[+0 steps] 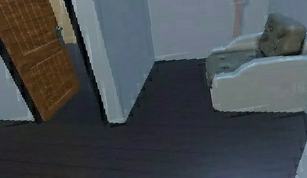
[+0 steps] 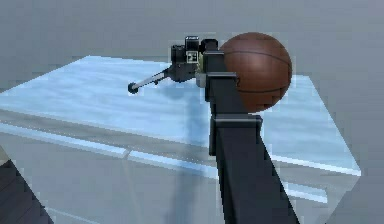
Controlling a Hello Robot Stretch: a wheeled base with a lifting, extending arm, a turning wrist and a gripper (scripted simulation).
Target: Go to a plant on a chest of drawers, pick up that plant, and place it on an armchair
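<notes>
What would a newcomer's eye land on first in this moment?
In the arm side view, a big brown ball sits on a pale blue top just right of the dark arm; its gripper points left with bare top behind it. In the forward view, a white armchair stands at the right and a wooden door stands open at the left.

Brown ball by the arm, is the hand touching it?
Cannot tell. In the arm side view the hand and arm overlap the brown ball at its left edge, hiding any gap.
</notes>
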